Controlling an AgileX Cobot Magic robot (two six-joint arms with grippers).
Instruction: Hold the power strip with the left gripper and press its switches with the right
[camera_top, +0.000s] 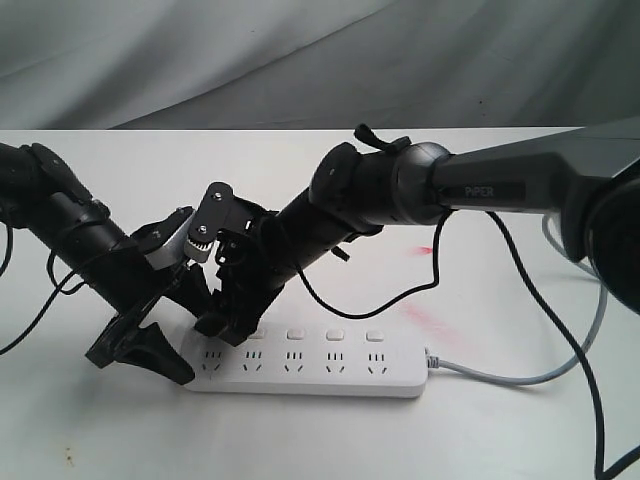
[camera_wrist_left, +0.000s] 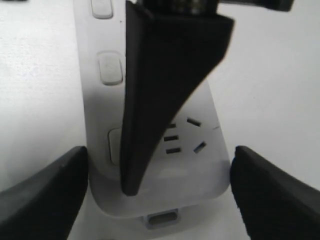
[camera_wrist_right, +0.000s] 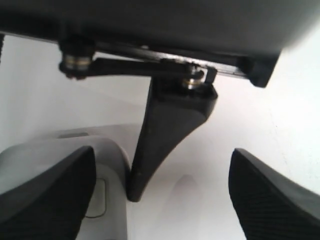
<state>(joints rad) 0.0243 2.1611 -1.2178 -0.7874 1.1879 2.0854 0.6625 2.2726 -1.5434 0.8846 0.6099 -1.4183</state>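
Note:
The white power strip (camera_top: 330, 375) lies along the table's front, its grey cord (camera_top: 520, 378) leaving to the right. My left gripper (camera_top: 190, 342) straddles the strip's left end. In the left wrist view its fingers (camera_wrist_left: 45, 197) press against both sides of the power strip (camera_wrist_left: 200, 170). My right gripper (camera_top: 228, 318) hangs over the leftmost switch and stands open. One of its fingers (camera_wrist_left: 155, 100) comes down onto the end switch (camera_wrist_left: 113, 147) and half hides it. The other switches (camera_top: 295, 333) are uncovered. The right wrist view shows the right gripper (camera_wrist_right: 160, 200) wide apart above the power strip (camera_wrist_right: 112, 200).
Both arms crowd together over the strip's left end. Black cables (camera_top: 345, 300) loop across the white table (camera_top: 300, 440) behind the strip and at right. A faint red smear (camera_top: 430, 318) marks the table. Grey cloth hangs behind.

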